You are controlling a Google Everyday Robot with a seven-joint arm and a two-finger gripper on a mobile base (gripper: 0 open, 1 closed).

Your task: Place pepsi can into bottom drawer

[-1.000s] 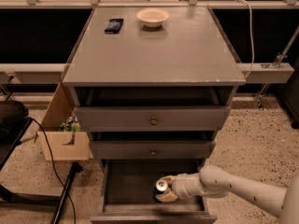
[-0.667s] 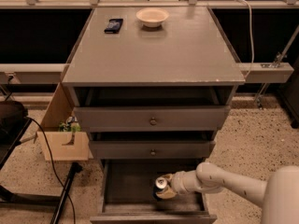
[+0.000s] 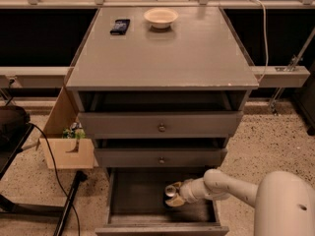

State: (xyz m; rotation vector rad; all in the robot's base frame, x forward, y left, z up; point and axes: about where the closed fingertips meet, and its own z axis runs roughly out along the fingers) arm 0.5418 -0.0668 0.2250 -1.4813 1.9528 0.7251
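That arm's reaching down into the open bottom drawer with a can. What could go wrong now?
The end effector holds the can inside the bottom drawer; whether it touches the floor is unclear, so released early it might topple and roll. The arm passes close under the middle drawer, and lifting out could bump it.

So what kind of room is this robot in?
Probably a robot test lab or workshop, not a home: a speckled hard floor, a loose white cable, and a lone grey cabinet. The gripper is down in the bottom drawer at the pepsi can.
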